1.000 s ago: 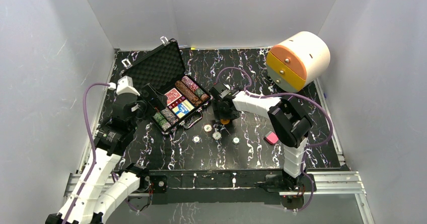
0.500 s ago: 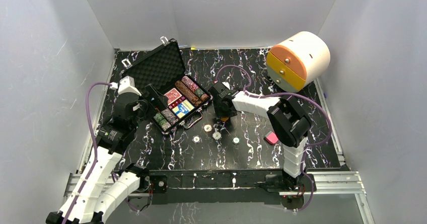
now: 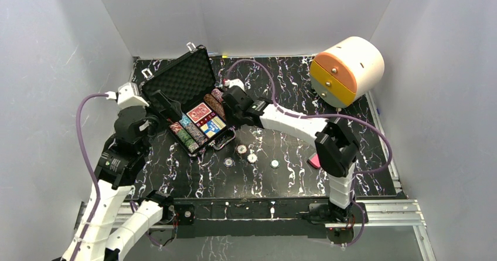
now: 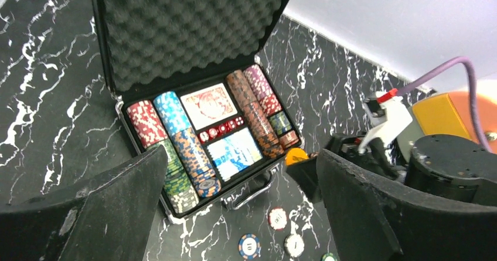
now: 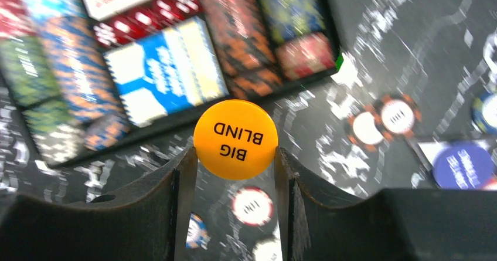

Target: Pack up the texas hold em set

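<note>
Black marbled table (image 3: 293, 176) runs from your arm bases to the grey back wall. Nearest you, four loose chips (image 3: 252, 158) lie flat in a loose cluster on the table, just in front of the case. A pink block (image 3: 315, 162) sits to their right, partly hidden behind your right arm.

Your right gripper (image 5: 234, 162) is pinching an orange button (image 5: 235, 139) marked BIG BLIND by its edges, one finger on each side. It holds the button above the table right at the near-right edge of the case.

Your left gripper (image 4: 240, 160) is spread wide and holds nothing. It hangs at the left side of the case, and its camera looks into the tray.

Next out, the case (image 3: 183, 79) stands open at far left, its foam-lined lid tilted back. The tray holds chip rows (image 4: 176, 146) along both sides. Between them lie a red-backed deck (image 4: 206, 105), a line of red dice (image 4: 223, 129) and a blue-and-white pack (image 4: 234, 152).

Farthest off, at far right, a cream-and-orange cylinder (image 3: 349, 70) lies on its side, well apart from the case.
</note>
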